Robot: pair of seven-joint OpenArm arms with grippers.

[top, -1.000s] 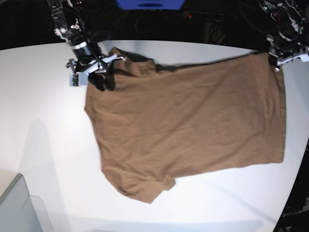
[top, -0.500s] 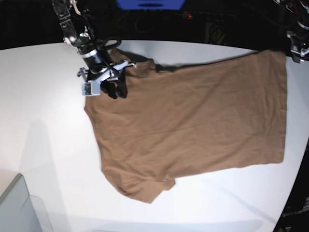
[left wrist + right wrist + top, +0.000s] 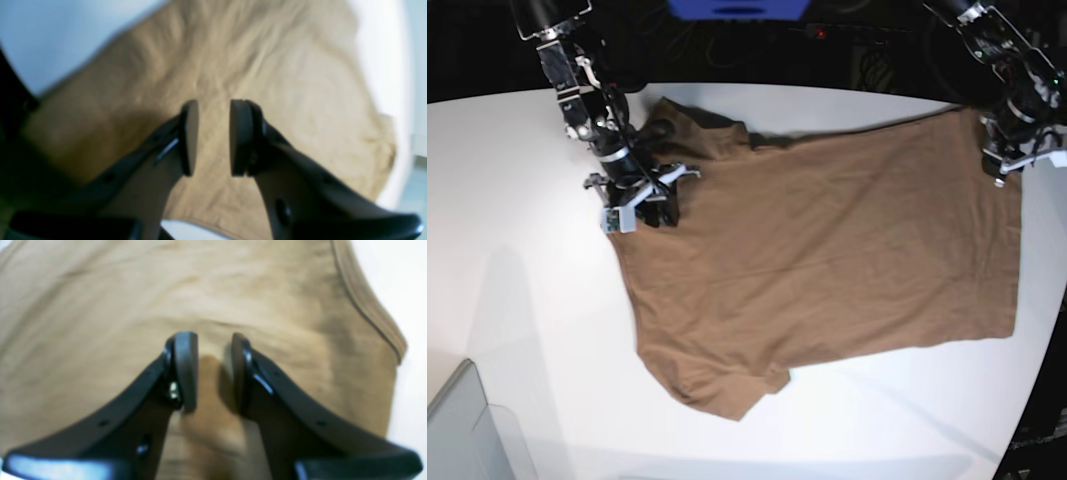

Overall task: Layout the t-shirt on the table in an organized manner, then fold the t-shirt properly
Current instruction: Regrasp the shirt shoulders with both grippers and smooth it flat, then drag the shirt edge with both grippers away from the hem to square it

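No legible text, label, brand, number or sign appears in any of my three views. The t-shirt (image 3: 827,260) is plain brown cloth with no print that I can read. The tabletop (image 3: 517,200) around the t-shirt is bare white and unmarked. A small white-and-blue piece sits on my right end effector (image 3: 655,212) at the t-shirt's collar end, too small to tell whether it carries lettering. A blue shape lies beyond the tabletop's far edge, and no writing can be made out on it. Both wrist views are blurred.
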